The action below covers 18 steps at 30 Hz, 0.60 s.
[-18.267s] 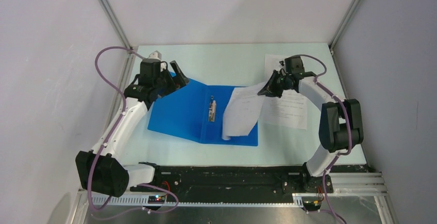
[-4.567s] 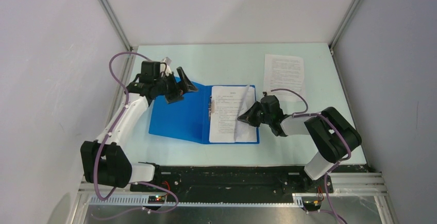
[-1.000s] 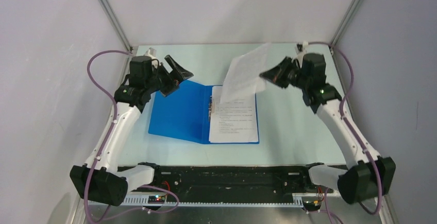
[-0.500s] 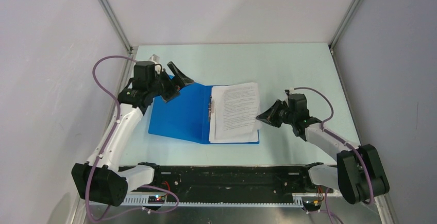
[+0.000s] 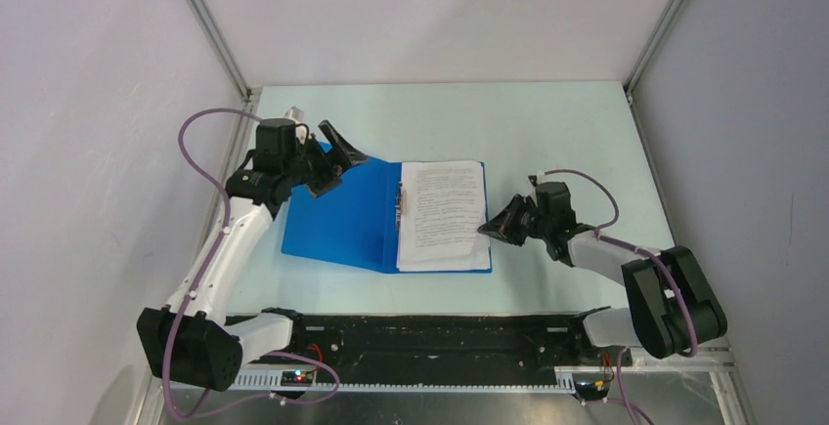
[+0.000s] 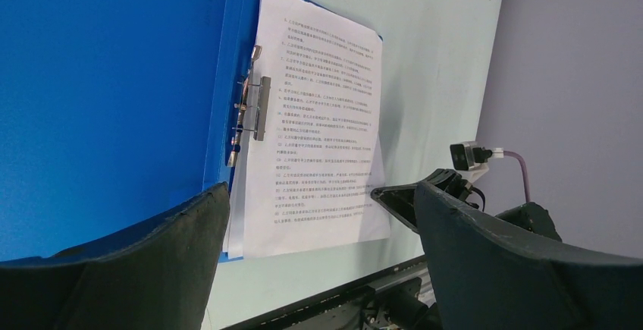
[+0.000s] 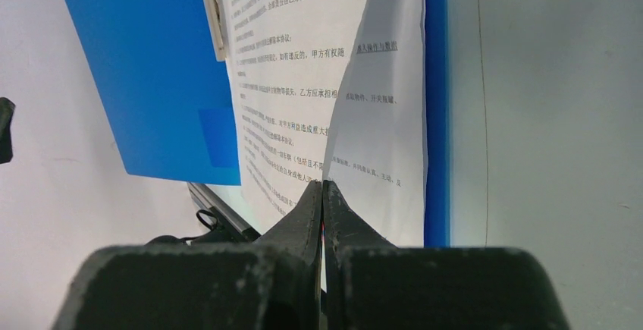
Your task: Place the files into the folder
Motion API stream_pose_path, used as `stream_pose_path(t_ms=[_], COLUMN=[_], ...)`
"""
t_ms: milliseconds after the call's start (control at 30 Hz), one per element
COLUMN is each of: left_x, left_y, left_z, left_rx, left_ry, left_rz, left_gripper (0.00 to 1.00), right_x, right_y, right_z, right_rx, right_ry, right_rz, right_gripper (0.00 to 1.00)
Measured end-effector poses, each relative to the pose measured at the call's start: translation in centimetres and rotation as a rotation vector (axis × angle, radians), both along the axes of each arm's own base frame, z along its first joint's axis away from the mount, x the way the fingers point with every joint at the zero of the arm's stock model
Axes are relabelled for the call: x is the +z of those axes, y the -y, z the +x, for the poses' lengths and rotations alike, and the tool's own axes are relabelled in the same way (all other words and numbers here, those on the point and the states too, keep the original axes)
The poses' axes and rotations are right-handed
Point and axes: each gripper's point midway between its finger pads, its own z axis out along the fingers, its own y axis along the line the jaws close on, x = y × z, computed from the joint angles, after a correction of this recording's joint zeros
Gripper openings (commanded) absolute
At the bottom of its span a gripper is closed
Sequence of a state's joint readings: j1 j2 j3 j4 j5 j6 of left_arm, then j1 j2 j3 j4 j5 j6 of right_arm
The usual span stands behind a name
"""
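Observation:
The blue folder point(image 5: 337, 215) lies open on the table, with its metal clip point(image 5: 401, 205) at the spine. Two white printed files point(image 5: 445, 210) lie stacked on its right cover. My right gripper point(image 5: 483, 231) is shut on the near right edge of the top sheet point(image 7: 292, 80), which curls a little above the lower sheet point(image 7: 387, 140). My left gripper point(image 5: 342, 163) is open and empty, hovering over the folder's far left corner. The left wrist view shows the folder point(image 6: 114, 80), the files point(image 6: 318, 117) and my right gripper point(image 6: 402, 197) between my left gripper's point(image 6: 324, 193) spread fingers.
The pale green table point(image 5: 547, 122) is boxed in by white walls with metal posts at the back corners. A black rail point(image 5: 440, 332) carrying the arm bases runs along the near edge.
My right gripper has brought the sheet down from the air over the folder's far edge onto the sheet in the folder, and it now lies nearly flat. The left arm has hardly moved.

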State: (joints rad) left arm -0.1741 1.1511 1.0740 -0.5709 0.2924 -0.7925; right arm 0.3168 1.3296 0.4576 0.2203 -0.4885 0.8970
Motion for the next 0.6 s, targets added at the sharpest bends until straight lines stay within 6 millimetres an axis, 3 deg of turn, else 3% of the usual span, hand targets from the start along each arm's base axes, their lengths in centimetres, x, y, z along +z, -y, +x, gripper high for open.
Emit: stream_pose_path(t_ms=[600], left_x=[-0.5], left_y=[0.0], left_z=[0.0], left_rx=[0.001], left_ry=[-0.007], left_rz=[0.001], left_gripper=[0.95], right_x=[-0.6], right_y=[-1.2], right_z=[-1.2], right_rx=[0.060], right_ry=[0.014], right_rz=[-0.022], right_gripper=[0.00])
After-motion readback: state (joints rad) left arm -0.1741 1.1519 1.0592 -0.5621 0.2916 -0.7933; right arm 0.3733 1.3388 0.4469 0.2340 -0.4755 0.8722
